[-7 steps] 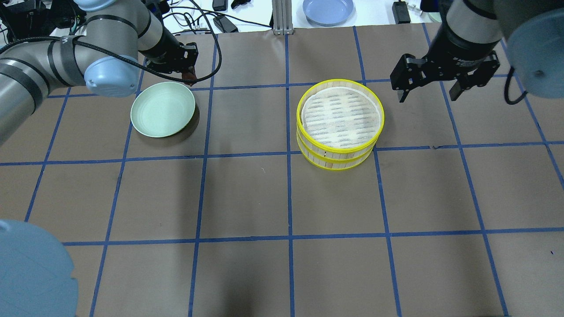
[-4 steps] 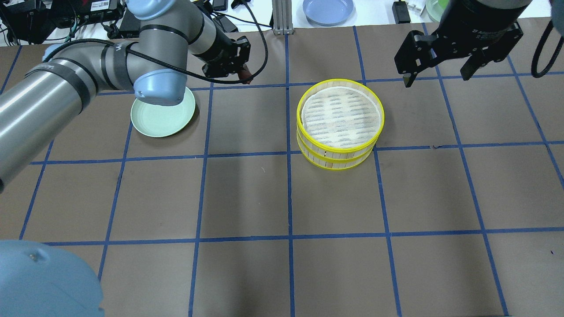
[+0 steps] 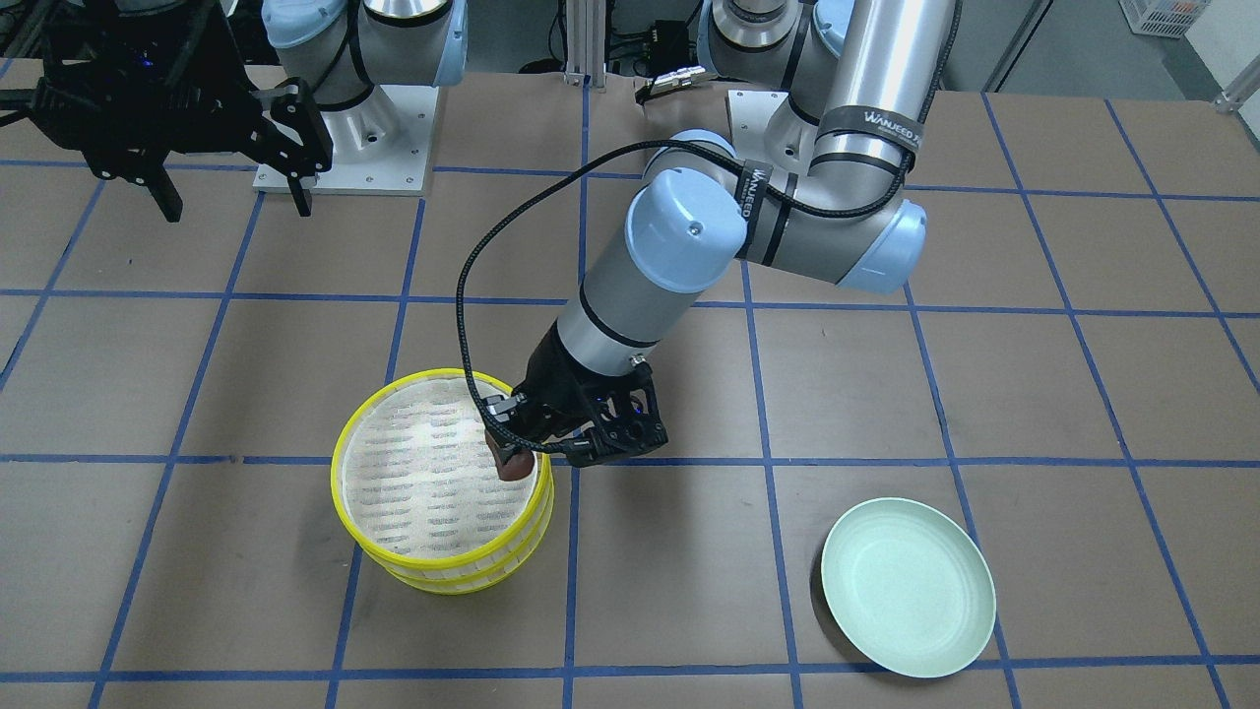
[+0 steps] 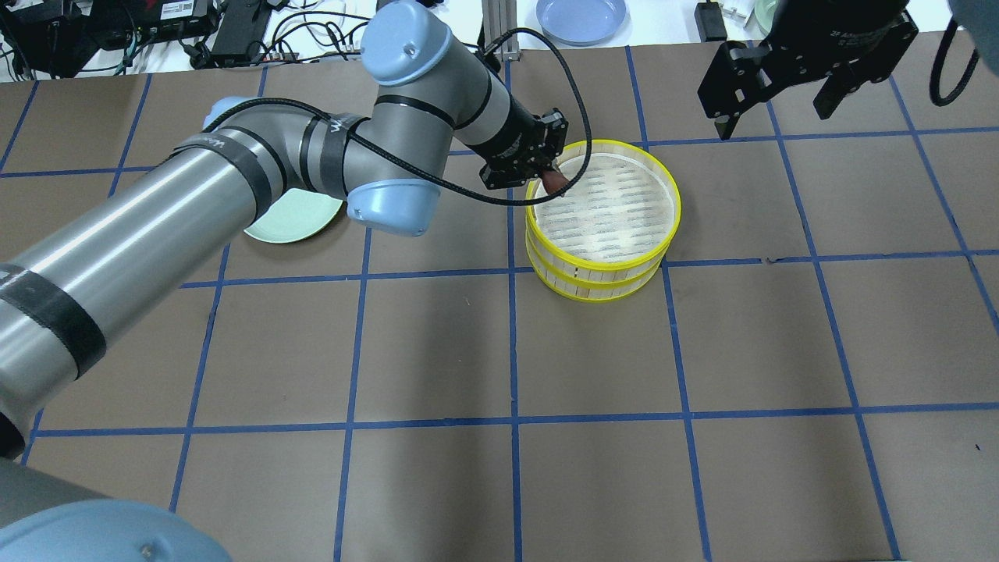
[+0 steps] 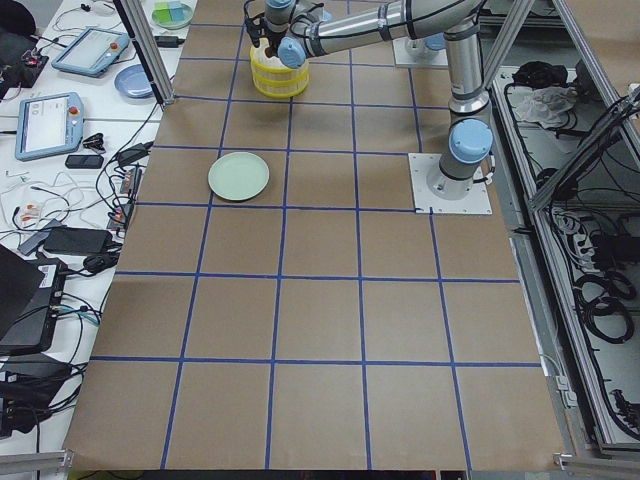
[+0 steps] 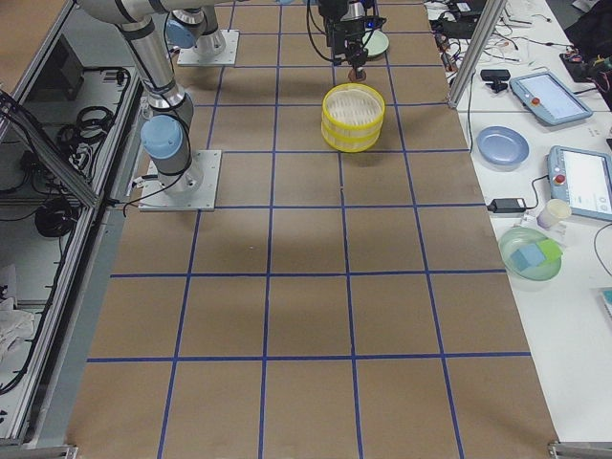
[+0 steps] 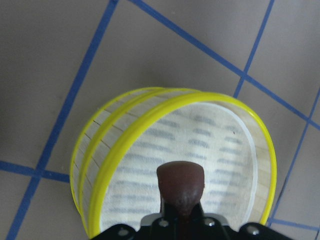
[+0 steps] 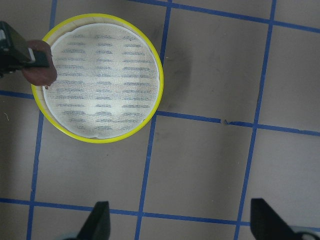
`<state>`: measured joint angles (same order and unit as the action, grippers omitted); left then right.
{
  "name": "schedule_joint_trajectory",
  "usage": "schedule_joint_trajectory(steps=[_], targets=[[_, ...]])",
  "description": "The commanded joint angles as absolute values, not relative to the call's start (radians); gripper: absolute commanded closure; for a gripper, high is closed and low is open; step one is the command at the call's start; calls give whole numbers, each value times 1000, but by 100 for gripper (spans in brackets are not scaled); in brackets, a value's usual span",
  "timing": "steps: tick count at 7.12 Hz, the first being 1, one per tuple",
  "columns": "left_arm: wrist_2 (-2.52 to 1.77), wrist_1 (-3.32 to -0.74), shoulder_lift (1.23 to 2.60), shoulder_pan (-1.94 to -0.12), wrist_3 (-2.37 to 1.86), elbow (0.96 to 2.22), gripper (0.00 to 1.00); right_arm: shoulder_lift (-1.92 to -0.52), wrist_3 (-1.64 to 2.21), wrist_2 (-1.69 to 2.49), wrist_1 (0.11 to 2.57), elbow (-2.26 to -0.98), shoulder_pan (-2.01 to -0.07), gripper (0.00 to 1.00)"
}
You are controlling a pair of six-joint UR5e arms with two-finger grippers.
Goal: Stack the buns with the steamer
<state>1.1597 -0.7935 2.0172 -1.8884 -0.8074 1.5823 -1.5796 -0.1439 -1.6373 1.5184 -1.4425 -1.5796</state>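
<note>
At the left of the overhead view, noted a pale green plate (image 4: 300, 222), half covered by the left arm, bare where visible. Next along, found the left gripper (image 4: 552, 178) clamped tight on the dark brown bun (image 4: 556, 183), with the bun poking out below the fingertips. Made out that bun right at the left rim of the steamer (image 4: 673, 207), partly over the white mesh floor of the top basket, and not touching it as far as could be judged. Counted two baskets, one stacked on the other, the top basket with nothing inside. Spotted no cream bun anywhere; possibly hidden in the lower basket, but could not tell. Farther right, found the right gripper (image 4: 773, 117) spread wide, holding nothing, hanging well apart from the steamer beyond its far-right side.

Judged the step as bringing the brown bun in for a drop on the mesh. Feared a release too close to the rim, likely to land the bun on the yellow edge and roll it off onto the table. Feared also a low pass, enough to clip the rim with a fingertip and shove the top basket off-centre on the lower one. Worried about a drop from too high as well, given a rounded bun: a bounce or roll toward the wall. Saw little risk from the right gripper, so far off.
</note>
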Motion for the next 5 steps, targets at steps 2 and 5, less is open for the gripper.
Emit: schedule_joint_trajectory(steps=[2,5], targets=[[1083,-795,2042,-1907,-801,1597,0,-1578,-149,-1631,1525,-1448,-1580,0],[1075,-801,2043,-1917,-805,1592,0,-1574,-147,-1587,1523,-1451,-1580,0]])
